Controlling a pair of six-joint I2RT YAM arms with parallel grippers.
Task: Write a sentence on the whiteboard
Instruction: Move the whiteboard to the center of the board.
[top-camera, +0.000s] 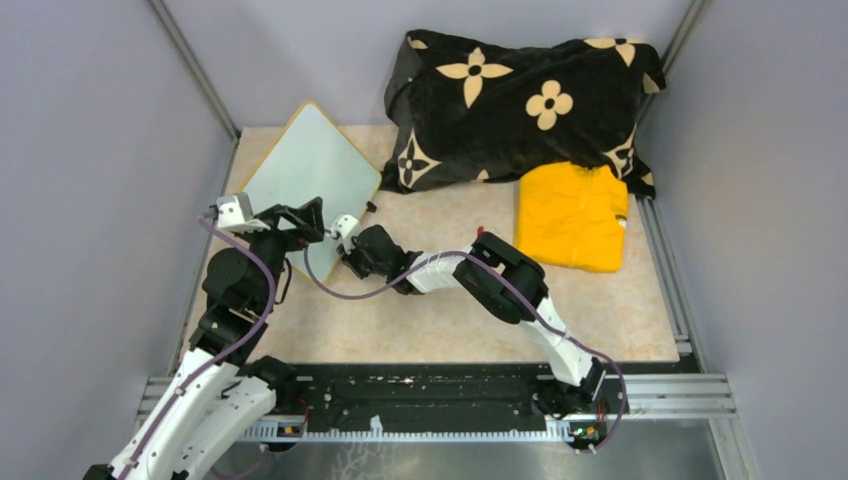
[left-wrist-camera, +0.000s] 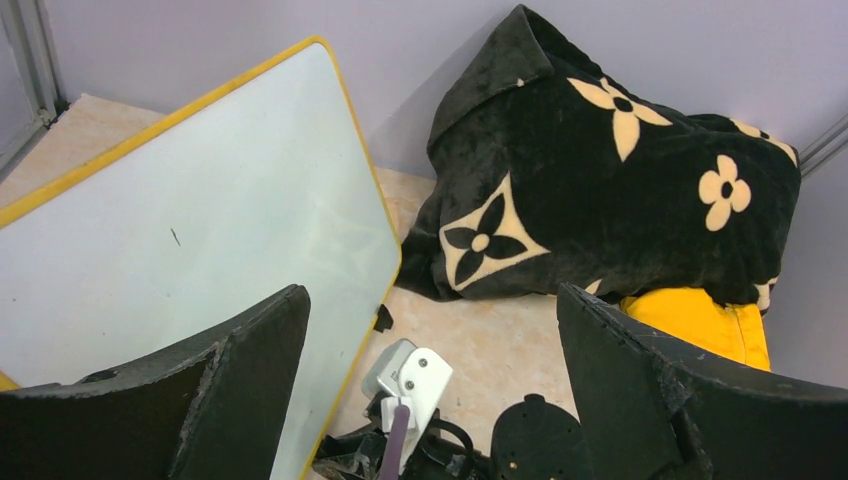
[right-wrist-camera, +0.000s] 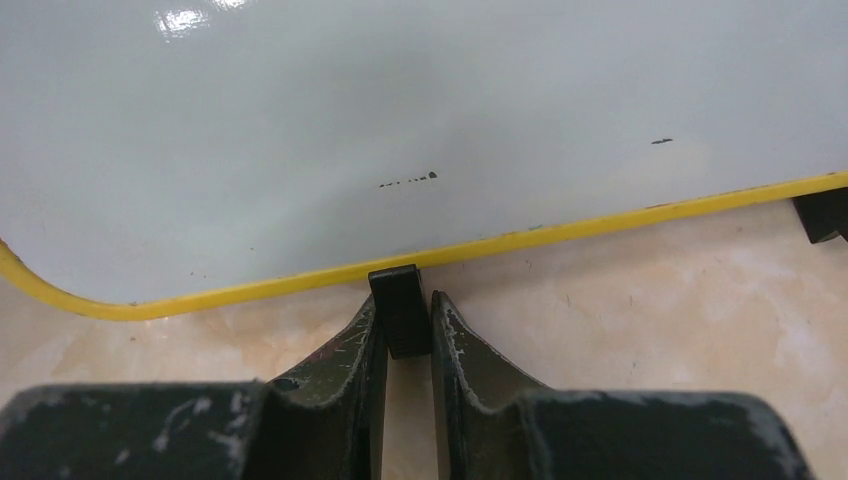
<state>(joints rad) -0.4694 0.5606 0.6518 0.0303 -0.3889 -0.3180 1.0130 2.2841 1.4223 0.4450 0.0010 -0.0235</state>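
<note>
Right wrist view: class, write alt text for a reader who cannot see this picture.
A gripper pinches a small black foot under the yellow-framed edge of a whiteboard. The glossy white board is blank apart from a few tiny dark specks, and a beige table shows below it.

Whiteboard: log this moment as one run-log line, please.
whiteboard: blank, no sentence yet | right gripper: jaws shut on black foot at frame edge | left gripper: jaws open, empty
</note>
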